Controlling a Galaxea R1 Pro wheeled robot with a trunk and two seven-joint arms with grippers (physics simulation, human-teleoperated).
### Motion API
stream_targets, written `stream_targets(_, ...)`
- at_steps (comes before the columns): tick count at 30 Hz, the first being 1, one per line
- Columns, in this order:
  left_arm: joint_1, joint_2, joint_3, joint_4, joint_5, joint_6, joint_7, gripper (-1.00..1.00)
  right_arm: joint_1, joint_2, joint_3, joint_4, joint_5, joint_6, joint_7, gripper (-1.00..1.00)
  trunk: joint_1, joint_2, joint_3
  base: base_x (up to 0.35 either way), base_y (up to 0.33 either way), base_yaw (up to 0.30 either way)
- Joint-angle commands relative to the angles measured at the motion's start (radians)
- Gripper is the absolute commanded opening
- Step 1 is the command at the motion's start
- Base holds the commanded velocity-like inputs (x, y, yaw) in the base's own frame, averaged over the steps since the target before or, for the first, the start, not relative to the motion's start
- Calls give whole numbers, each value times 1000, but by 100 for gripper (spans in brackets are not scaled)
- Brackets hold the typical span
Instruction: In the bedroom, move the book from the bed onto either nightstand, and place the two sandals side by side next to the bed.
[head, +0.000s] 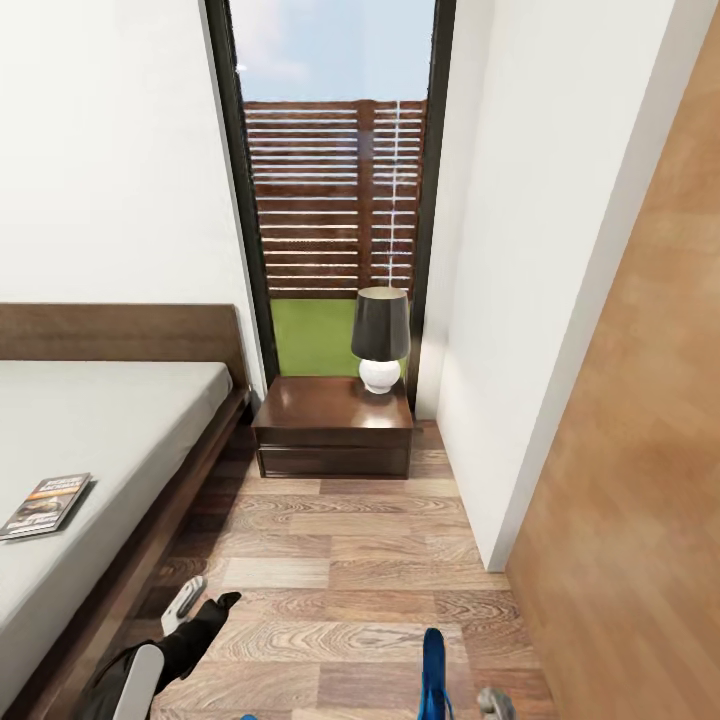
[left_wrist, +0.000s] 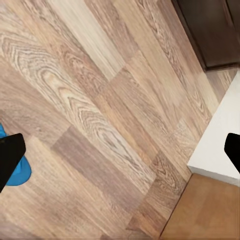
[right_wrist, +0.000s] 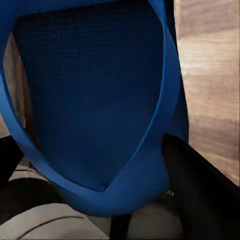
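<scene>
While the right pincer (right_wrist: 117, 200) is clamping a bright-blue sandal (right_wrist: 95, 100), its dark fingers (right_wrist: 200, 185) are pressing in on the strap end and the sole is hanging in front of the wrist camera, clear of the floor (head: 380, 580). From the head view the same sandal (head: 433, 675) is showing as a thin blue edge standing upright at the lower rim, just in front of the robot. The left pincer (left_wrist: 120, 150) is hanging spread wide and carrying nothing, its two black fingertips (left_wrist: 10, 155) sitting well apart over bare planks, with a scrap of blue (probably the other sandal (left_wrist: 20, 172), though too little is showing to be sure) lying on the floor beside one tip. The left arm (head: 190, 625) is reaching low beside the bed (head: 120, 420).

The sandal step looks to be the one in hand. The next move is calling for lowering this sandal flat onto the floor close along the bed frame, matching the heading of its mate so the pair is lying side by side.

The book (head: 45, 505) is lying untouched on the mattress near the bed's edge. The nightstand (head: 335, 420), bearing a lamp (head: 380, 340), is waiting beyond with bare top beside the lamp.
</scene>
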Motion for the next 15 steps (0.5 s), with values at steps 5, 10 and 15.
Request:
stream_targets(5,-1,-12,4,-1,2,7,-2,100,-3,17,-19,-290,-8,108,-73,-100,0,0,-1,0,0,0)
stream_targets(10,-1,-24,2,-1,2,8,-2,100,-3,19,-293,-499,-15,208,-87,-100,8,-14,-7,0,0,0)
stream_targets(15,-1,-29,-1,1,2,9,-3,100,-3,19,-358,-513,-12,219,-88,-100,27,-49,-23,0,0,0)
